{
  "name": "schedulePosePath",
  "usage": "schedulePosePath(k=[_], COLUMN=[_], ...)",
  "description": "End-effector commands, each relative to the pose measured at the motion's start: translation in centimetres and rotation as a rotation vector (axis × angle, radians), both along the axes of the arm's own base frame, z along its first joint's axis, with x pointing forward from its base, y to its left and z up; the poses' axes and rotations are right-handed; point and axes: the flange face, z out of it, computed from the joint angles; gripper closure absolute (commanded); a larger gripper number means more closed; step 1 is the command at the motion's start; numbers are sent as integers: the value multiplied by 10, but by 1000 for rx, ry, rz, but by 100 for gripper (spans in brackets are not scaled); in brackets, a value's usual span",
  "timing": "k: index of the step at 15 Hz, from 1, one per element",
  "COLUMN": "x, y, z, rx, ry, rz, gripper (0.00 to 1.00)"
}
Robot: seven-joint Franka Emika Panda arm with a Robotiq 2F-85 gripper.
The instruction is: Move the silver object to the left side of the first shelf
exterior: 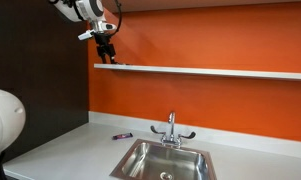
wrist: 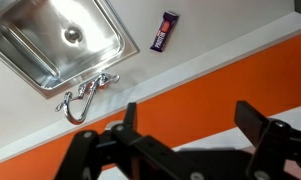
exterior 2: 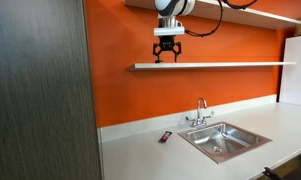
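Note:
My gripper [exterior: 107, 52] hangs just above the left end of the first shelf [exterior: 210, 71], a long thin white shelf on the orange wall, seen in both exterior views [exterior 2: 230, 65]. In an exterior view its fingers [exterior 2: 168, 55] are spread and reach down almost to the shelf. In the wrist view the jaws [wrist: 190, 108] are open with only orange wall and a strip of the shelf [wrist: 215, 138] between them. I cannot make out the silver object; the spot under the gripper is hidden.
A small purplish-dark stick-like piece [exterior: 122, 135] lies on the white counter left of the steel sink [exterior 2: 222, 140]; it also shows in the wrist view [wrist: 165, 30]. A chrome faucet [exterior: 171, 128] stands behind the sink. A dark panel [exterior 2: 40, 90] bounds the left side.

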Motion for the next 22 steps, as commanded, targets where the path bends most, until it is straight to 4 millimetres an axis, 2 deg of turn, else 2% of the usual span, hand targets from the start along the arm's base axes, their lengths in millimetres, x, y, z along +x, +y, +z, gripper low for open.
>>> schedulePosePath(k=[1, 6, 10, 13, 16, 19, 22], x=[-44, -80, -104, -119, -135, -149, -158], y=[9, 14, 14, 8, 1, -7, -19], z=[-17, -71, -137, -195, -242, -276, -297], rx=[9, 17, 33, 85, 149, 161, 116], ry=[-23, -15, 11, 91, 164, 229, 280], rz=[2, 13, 4, 6, -22, -11, 44], gripper=[0, 0, 0, 0, 0, 0, 0])
